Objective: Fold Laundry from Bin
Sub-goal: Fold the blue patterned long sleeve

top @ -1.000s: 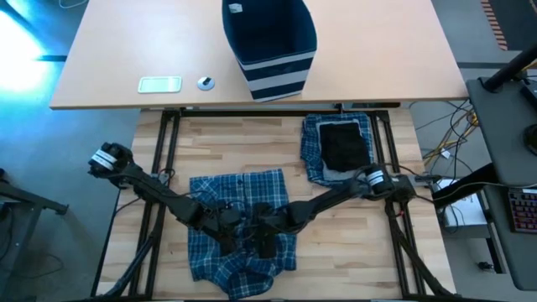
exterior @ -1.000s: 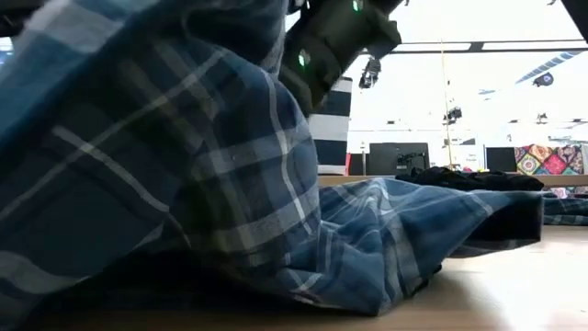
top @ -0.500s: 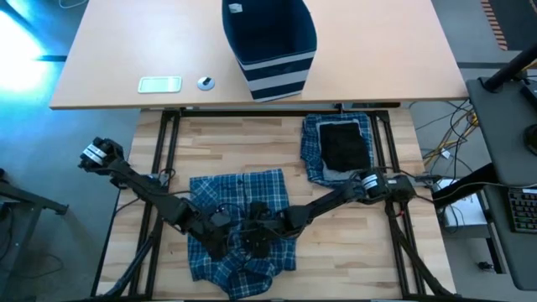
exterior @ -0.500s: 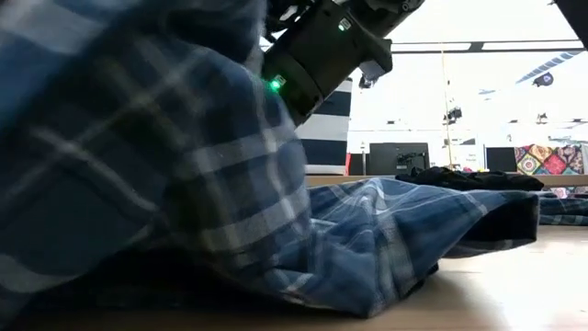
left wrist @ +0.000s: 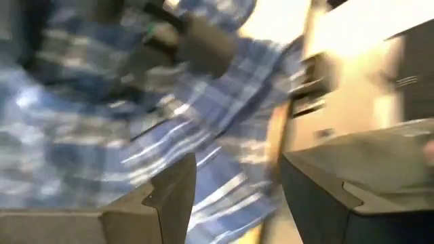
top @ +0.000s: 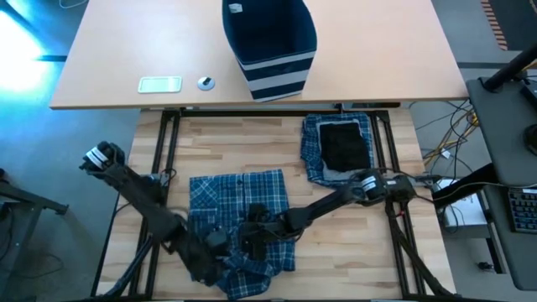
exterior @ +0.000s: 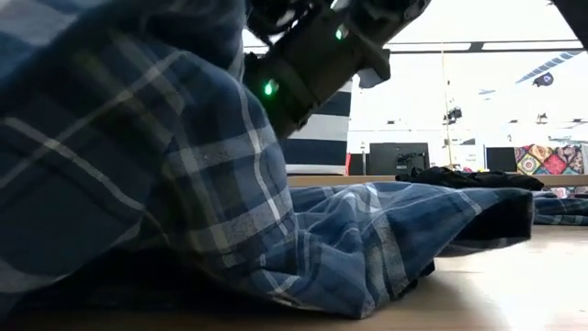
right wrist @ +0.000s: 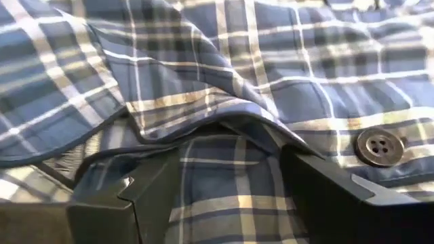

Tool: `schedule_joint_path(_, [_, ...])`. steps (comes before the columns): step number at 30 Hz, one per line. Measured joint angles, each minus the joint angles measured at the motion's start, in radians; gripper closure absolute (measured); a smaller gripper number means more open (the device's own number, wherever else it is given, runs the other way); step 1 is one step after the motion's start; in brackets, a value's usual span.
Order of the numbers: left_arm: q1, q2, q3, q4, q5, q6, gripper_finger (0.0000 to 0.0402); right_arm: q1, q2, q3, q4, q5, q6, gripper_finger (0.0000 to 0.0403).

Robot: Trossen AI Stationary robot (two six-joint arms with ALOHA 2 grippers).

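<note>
Left to right, as I read it. My left gripper (top: 211, 252) is raised above the plaid shirt (top: 239, 205), fingers (left wrist: 173, 196) spread, nothing pinched between them. My right gripper (top: 252, 237) rests mid-shirt, jaws parted over a fold near a button (right wrist: 380, 144). Folded pile (top: 340, 147) lies farther right; the bin (top: 268, 42) stands on the far table (top: 109, 50).

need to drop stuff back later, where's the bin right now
In the high view the bin stands on the far table, near its middle, right of a small white tray.
</note>
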Motion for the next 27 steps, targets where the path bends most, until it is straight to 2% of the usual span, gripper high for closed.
schedule_joint_path(2, [-0.021,0.044,0.052,-0.107,-0.036,-0.001,0.0205,0.000,0.016,0.000,0.008,-0.001,-0.001,0.0147])
schedule_joint_path(6, [-0.025,0.144,0.158,-0.172,-0.053,0.017,0.0196,0.000,0.023,0.000,0.001,0.000,0.014,0.0147])
schedule_joint_path(14, [-0.026,0.395,0.422,-0.380,-0.080,0.184,0.0147,0.004,0.020,0.001,-0.017,0.001,0.019,0.0147])
schedule_joint_path(18, [-0.024,0.453,0.460,-0.482,-0.090,0.149,0.0141,0.005,0.019,0.002,-0.028,-0.006,0.019,0.0147])
schedule_joint_path(22, [-0.020,0.467,0.451,-0.492,-0.066,0.087,0.0182,0.009,0.016,0.002,-0.038,-0.020,0.006,0.0147])
schedule_joint_path(24, [-0.019,0.473,0.449,-0.491,-0.061,0.069,0.0221,0.010,-0.001,0.003,-0.082,-0.033,-0.009,0.0147])
schedule_joint_path(27, [-0.019,0.474,0.449,-0.494,-0.060,0.032,0.0300,0.011,-0.038,0.001,-0.153,-0.042,-0.014,0.0147])
